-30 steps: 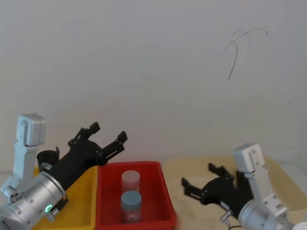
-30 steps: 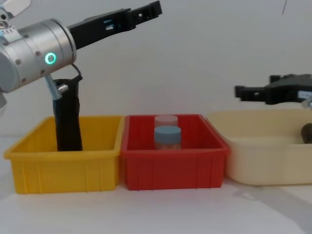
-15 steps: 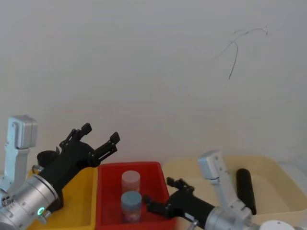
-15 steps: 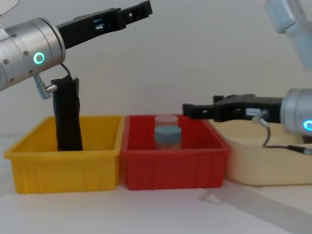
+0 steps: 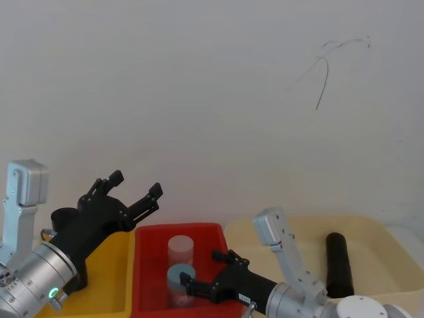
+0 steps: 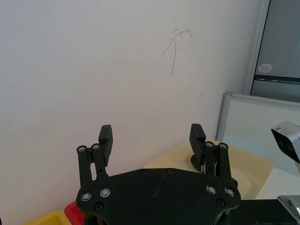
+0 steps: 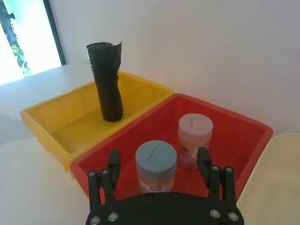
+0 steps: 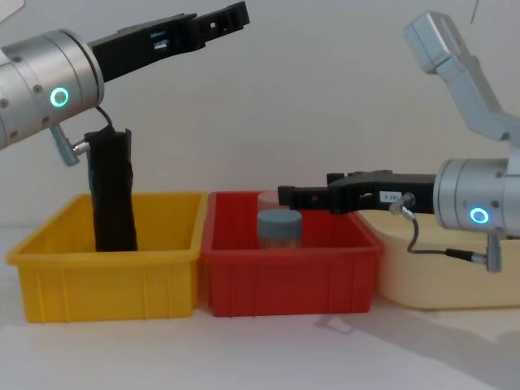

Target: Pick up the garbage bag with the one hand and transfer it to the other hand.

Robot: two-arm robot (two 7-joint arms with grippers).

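Left gripper (image 5: 136,183): open, its two slim fingers spread wide with nothing between them; it is raised above the yellow bin (image 8: 106,280) and tilted upward toward the wall.
Left gripper, wrist view (image 6: 151,138): both fingers stand apart against the bare wall.
Left gripper, chest view (image 8: 231,15): high up, on a silver-grey arm with a glowing green ring.
Garbage bag (image 8: 112,191): not gripped; it stands upright in the yellow bin, well below the left gripper's fingertips and back beside that arm's wrist end.
Garbage bag, head view (image 5: 63,216): its top shows just behind the left gripper's black body.
Garbage bag, right wrist view (image 7: 107,82): well ahead of the right gripper, past the red bin (image 7: 243,136) and off toward the yellow bin (image 7: 56,122).
Right gripper (image 8: 286,196): open and empty, held level, reaching over the red bin (image 8: 288,276).
Right gripper, wrist view (image 7: 159,164): fingers set wide, one on either side of the jars.
Blue-lidded jar (image 7: 156,161): in the red bin, just under the right gripper's fingertips, apart from them.
Pink-lidded jar (image 7: 194,138): upright, next to the blue-lidded jar, a little farther ahead of the right gripper.
Second black roll (image 5: 336,262): lies in the cream bin (image 5: 377,228), behind the right gripper, beside its arm.
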